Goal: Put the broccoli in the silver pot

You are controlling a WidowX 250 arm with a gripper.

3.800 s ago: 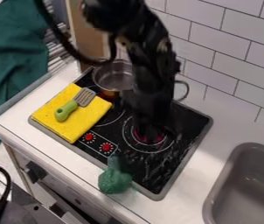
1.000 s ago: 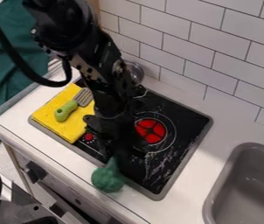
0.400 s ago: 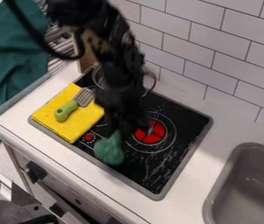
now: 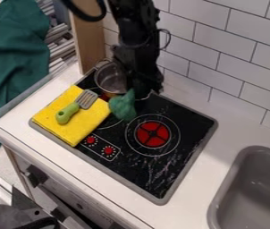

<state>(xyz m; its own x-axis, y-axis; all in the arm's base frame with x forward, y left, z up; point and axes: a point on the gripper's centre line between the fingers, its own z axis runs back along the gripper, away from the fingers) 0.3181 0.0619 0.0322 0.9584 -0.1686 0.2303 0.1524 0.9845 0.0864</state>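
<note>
Well, broccoli [image 4: 123, 107] hangs from tip of hand [image 4: 137, 94].

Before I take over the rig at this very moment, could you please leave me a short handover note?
Gripper: the black two-finger gripper has its jaws closed on the green toy broccoli, at the stem end.
Job's things: the broccoli is beside the silver metal pot, outside it; the pot sits at the black stove's back left corner.
Done: broccoli grasped.
Left: bring it over the pot, lower it in, release. I'd watch the rim, as it looks close.
</note>
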